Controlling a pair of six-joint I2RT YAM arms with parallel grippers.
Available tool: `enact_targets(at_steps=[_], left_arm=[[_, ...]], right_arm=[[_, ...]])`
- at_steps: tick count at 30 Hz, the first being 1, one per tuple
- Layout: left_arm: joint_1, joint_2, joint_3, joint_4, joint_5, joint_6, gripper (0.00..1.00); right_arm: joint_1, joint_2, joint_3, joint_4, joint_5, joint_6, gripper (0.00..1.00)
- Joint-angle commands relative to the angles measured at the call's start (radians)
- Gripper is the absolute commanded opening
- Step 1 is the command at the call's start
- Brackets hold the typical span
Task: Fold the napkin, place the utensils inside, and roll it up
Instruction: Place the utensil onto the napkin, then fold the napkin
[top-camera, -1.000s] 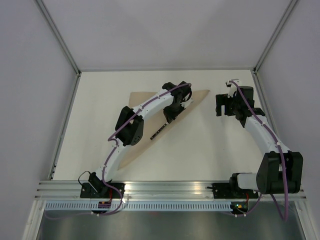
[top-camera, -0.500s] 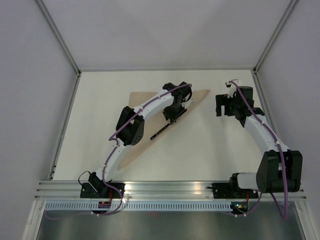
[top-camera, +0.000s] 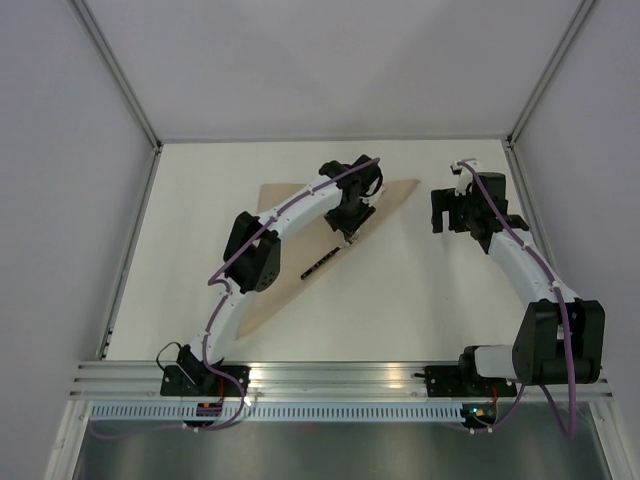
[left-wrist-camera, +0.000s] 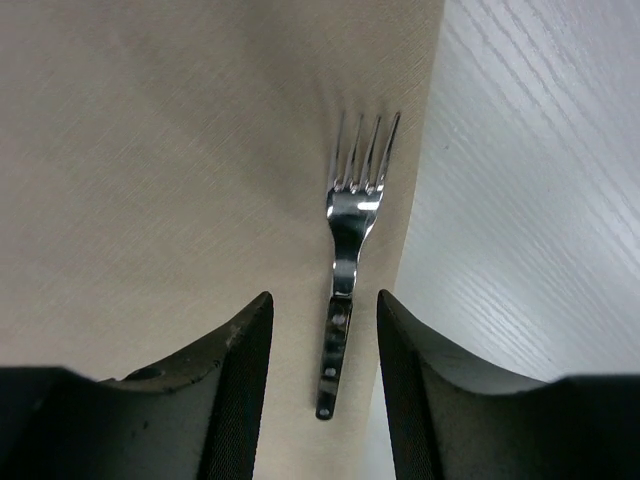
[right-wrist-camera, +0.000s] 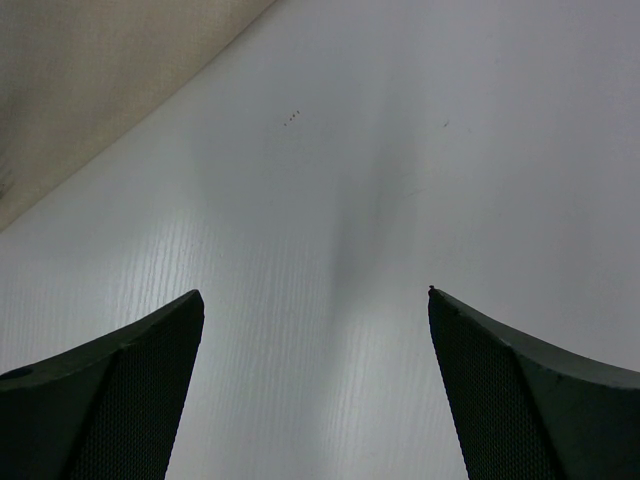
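Note:
The tan napkin (top-camera: 285, 255) lies folded into a triangle on the white table. One utensil, a fork (top-camera: 320, 263) with a black handle and silver tines, lies on the napkin close to its long diagonal edge. In the left wrist view the fork (left-wrist-camera: 349, 250) lies flat on the napkin (left-wrist-camera: 150, 150), its handle between my fingers and touched by neither. My left gripper (top-camera: 346, 233) (left-wrist-camera: 325, 297) is open and empty just above it. My right gripper (top-camera: 440, 212) (right-wrist-camera: 313, 292) is open and empty over bare table, right of the napkin's corner (right-wrist-camera: 80, 80).
White table (top-camera: 430, 300) with raised side walls; a metal rail runs along the near edge (top-camera: 340, 375). The left arm's links (top-camera: 255, 250) hang over the napkin's middle and hide part of it.
My left gripper has opened and risen a little, staying just above the fork, which stays lying on the napkin. The right arm has not moved.

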Motion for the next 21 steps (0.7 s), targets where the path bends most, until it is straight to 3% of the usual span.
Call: enact_targets(at_steps=[1, 6, 9, 15, 16, 19, 21], left_arm=[[0.042, -0.218, -0.071, 0.089, -0.048, -0.163, 0.51], [0.111, -0.554, -0.374, 0.188, -0.048, -0.279, 0.48], [0.154, -0.768, -0.503, 0.228, -0.054, -0.336, 0.48], [0.194, -1.101, -0.624, 0.26, -0.089, -0.422, 0.48], [0.199, -1.134, -0.627, 0.261, -0.087, -0.437, 0.48], [0.2, -1.221, -0.621, 0.249, -0.08, -0.463, 0.48], [0.2, -1.261, -0.616, 0.238, -0.095, -0.477, 0.48]], right_arm=[[-0.003, -0.016, 0.024, -0.008, -0.02, -0.017, 0.98], [0.008, -0.078, 0.045, -0.044, -0.142, -0.003, 0.98], [0.144, -0.102, 0.044, -0.042, -0.073, -0.042, 0.96], [0.521, -0.021, 0.075, -0.007, 0.067, -0.069, 0.91], [0.652, 0.0, 0.089, -0.005, 0.143, -0.081, 0.89], [0.886, 0.095, 0.142, 0.022, 0.252, -0.131, 0.86], [0.971, 0.167, 0.183, 0.051, 0.271, -0.161, 0.86]])
